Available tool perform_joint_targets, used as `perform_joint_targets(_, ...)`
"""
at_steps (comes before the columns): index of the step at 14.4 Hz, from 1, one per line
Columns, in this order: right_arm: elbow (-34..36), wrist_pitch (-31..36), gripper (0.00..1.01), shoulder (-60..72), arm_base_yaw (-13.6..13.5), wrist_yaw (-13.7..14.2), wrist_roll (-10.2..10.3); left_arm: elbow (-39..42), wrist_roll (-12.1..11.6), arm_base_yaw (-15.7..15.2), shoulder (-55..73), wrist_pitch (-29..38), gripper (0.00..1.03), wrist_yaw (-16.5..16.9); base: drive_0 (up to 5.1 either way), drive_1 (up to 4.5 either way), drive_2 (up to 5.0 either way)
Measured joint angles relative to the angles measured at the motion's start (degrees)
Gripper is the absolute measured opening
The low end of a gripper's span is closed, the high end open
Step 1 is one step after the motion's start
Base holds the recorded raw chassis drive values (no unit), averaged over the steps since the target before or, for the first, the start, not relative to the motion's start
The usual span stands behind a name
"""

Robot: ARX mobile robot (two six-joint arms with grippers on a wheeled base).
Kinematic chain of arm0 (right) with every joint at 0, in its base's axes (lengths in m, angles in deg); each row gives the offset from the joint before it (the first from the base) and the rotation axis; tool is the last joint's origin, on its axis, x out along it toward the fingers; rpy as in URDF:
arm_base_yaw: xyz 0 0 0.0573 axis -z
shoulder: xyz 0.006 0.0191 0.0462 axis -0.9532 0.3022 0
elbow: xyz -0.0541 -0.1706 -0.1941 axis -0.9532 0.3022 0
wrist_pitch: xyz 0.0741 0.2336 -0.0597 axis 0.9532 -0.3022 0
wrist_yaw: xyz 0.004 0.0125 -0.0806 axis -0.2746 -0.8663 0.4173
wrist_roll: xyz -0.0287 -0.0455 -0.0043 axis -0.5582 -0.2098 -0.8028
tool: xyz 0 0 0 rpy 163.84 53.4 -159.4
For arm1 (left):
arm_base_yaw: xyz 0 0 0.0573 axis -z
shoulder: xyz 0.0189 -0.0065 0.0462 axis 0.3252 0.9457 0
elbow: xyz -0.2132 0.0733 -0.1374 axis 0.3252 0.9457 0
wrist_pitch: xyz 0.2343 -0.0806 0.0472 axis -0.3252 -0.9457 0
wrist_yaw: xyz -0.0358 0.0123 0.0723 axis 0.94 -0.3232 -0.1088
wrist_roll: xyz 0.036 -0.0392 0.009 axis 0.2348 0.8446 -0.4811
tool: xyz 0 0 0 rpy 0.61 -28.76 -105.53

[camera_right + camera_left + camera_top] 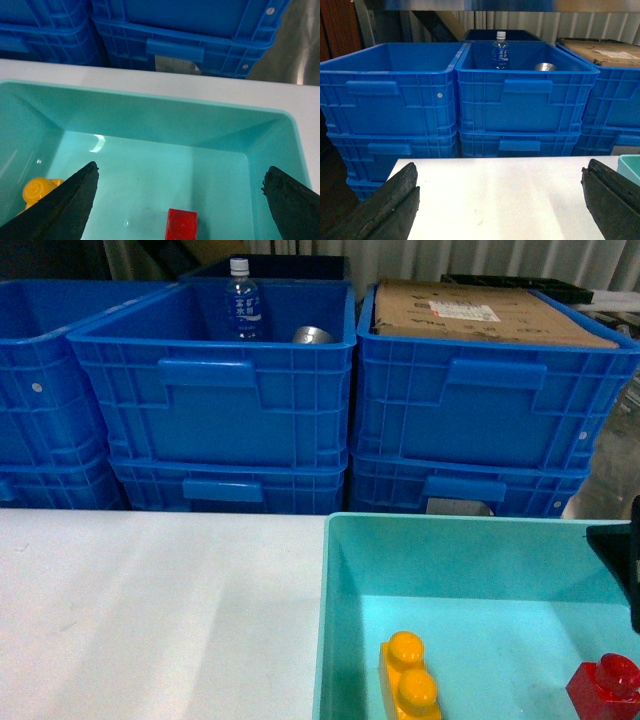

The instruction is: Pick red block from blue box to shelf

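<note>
While right end effector [180, 200] hovered spread above red block [181, 224] in teal box [150, 117]: left end effector [500, 200] likewise apart over tabletop [500, 190].

Red block [607, 688] and yellow brick [410, 677] cropped by the frame's bottom edge.

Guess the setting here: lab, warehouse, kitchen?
Probably a storeroom or warehouse-style test area: stacked blue ribbed crates stand behind a white table, one crate holds a cardboard sheet, and corrugated metal wall runs behind them.
</note>
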Motion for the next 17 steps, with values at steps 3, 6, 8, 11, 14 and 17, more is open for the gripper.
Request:
perform_joint_targets(3,0.2,6.7,0.98,8.3,-2.0,3.4,-0.3,0.0,0.0,0.0,0.0,0.0,0.98,0.0,0.0,0.00,0.0)
perform_joint_targets(6,-9.4,15.5,0.98,32.1,0.2,6.4,2.7,0.0,0.0,0.0,0.0,0.0,0.98,0.0,0.0,0.00,0.0)
perform_joint_targets(8,-2.9,17.3,0.98,29.6,0.5,4.4,4.9,0.0,0.0,0.0,0.0,0.0,0.98,0.0,0.0,0.00,0.0)
perform_joint_targets(11,-0.7,21.5,0.98,34.2,0.6,4.6,5.0,0.0,0.0,0.0,0.0,0.0,0.98,0.0,0.0,0.00,0.0)
perform_joint_targets(14,-1.5,21.4,0.98,35.1,0.5,4.8,5.2,0.0,0.0,0.0,0.0,0.0,0.98,0.0,0.0,0.00,0.0)
perform_joint_targets(17,-5.0,20.5,0.98,37.9,-0.4,6.2,6.0,0.0,0.0,0.0,0.0,0.0,0.98,0.0,0.0,0.00,0.0)
